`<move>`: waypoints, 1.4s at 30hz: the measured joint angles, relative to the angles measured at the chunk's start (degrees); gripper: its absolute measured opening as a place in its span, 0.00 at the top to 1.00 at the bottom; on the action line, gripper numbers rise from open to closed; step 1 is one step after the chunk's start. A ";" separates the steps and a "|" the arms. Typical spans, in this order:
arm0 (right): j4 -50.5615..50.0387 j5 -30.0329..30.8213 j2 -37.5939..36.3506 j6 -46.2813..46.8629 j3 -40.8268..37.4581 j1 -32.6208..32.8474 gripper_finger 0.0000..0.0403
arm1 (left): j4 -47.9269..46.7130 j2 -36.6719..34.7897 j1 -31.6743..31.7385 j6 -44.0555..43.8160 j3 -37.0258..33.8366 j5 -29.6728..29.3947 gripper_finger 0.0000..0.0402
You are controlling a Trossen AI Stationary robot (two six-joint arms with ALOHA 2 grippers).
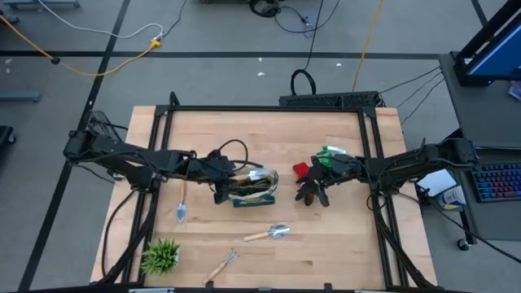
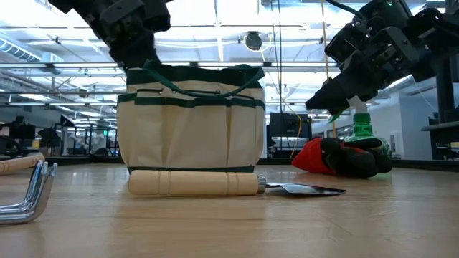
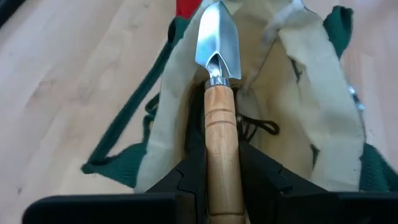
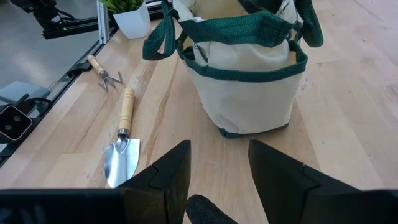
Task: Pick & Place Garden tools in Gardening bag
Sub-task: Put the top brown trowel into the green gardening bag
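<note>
Left gripper (image 3: 221, 186) has its fingers clamped on a narrow wooden-handled metal trowel (image 3: 219, 74), blade poking over the open cream canvas bag with dark green trim (image 1: 252, 189) mid-frame in the high view. Right gripper (image 4: 217, 171) hangs with fingers apart, holding nothing, above the red-and-black gloves (image 1: 309, 185) just right of the bag on the wooden desk (image 1: 326, 244)

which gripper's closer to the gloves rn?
Right. The right gripper hangs open directly over the red-and-black gloves. The left gripper is across at the gardening bag, shut on a wooden-handled trowel pointing into it.
</note>
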 joint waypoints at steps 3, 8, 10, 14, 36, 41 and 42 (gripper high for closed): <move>0.00 0.00 0.00 0.00 0.00 -0.01 0.61 | 0.02 0.00 -0.43 -0.72 0.00 2.10 0.81; 0.00 0.03 0.00 0.00 0.00 0.00 0.61 | -0.23 0.81 -1.08 -0.82 0.02 2.64 0.81; 0.00 0.07 -0.02 0.00 0.00 -0.02 0.61 | -1.09 0.86 -1.08 -0.98 0.02 2.65 0.82; 0.09 0.09 -0.02 0.00 0.00 -0.02 0.61 | -0.98 1.53 -0.89 -1.25 0.03 2.62 0.81; 0.36 0.24 -0.02 -0.20 0.00 -0.01 0.61 | 8.17 6.69 3.11 4.68 -0.07 7.72 0.81; 0.11 0.26 -0.02 -0.22 0.02 0.00 0.61 | 9.56 9.39 3.94 4.61 -0.03 7.88 0.80; -0.02 0.24 -0.02 -0.22 0.01 0.00 0.61 | 9.96 10.06 4.08 4.67 0.09 8.25 0.80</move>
